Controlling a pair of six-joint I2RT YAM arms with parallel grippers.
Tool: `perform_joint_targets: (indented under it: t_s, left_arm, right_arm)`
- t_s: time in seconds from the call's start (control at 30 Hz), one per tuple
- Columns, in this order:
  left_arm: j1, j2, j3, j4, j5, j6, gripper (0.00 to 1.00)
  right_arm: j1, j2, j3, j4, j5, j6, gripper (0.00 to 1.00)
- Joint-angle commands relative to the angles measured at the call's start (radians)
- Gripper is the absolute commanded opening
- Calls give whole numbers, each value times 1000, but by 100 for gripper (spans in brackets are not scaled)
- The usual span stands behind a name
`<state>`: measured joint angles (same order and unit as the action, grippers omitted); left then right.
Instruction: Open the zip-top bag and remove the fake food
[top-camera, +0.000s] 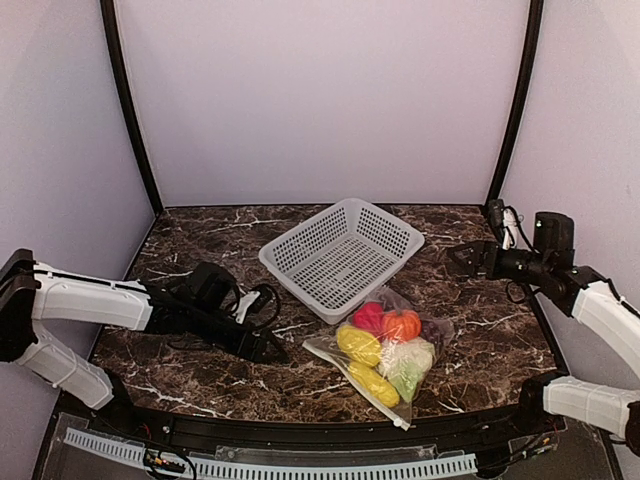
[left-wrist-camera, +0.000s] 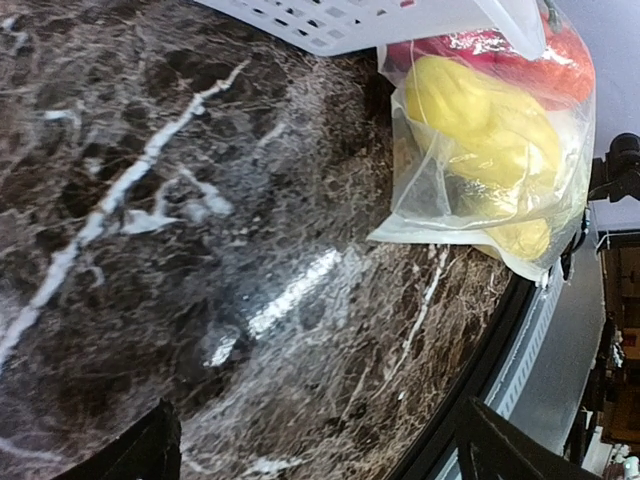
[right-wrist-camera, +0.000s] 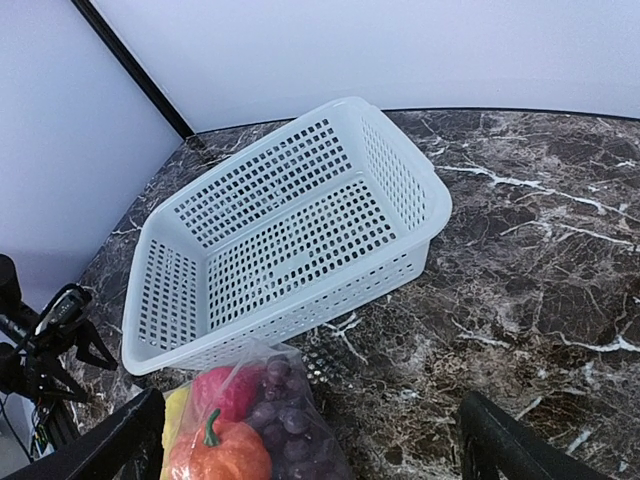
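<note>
Item: zip-top bag (top-camera: 388, 352), lower centre of frame on counter (top-camera: 200, 235), fake food (top-camera: 360, 343) inside. Left end effector (top-camera: 268, 349) and right end effector (top-camera: 461, 260): fingers apart, empty. We would pin one side, then peel the zip edge slowly.

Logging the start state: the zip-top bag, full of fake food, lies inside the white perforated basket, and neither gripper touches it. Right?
Not inside. The zip-top bag lies on the table beside the white perforated basket, which the right wrist view shows empty. The rest holds: the bag is full of fake food, and neither the left gripper nor the right gripper touches it.
</note>
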<state>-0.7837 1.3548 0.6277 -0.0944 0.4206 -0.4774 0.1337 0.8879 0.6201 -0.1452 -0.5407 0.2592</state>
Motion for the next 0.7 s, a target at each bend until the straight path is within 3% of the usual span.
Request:
perform_joint_targets:
  t_s: [0.0, 0.23, 0.57, 0.67]
  left_arm:
    - [-30, 83, -9, 215, 52, -70, 91]
    - [-36, 228, 1, 474, 155, -126, 81]
    - [-42, 366, 41, 587, 221, -124, 51]
    - [-44, 394, 47, 634, 240, -137, 47]
  right_arm:
    - [20, -44, -29, -26, 28, -13, 99]
    - [21, -62, -43, -43, 39, -15, 99]
    - [20, -69, -54, -25, 42, 8, 99]
    - [21, -71, -58, -24, 45, 11, 99]
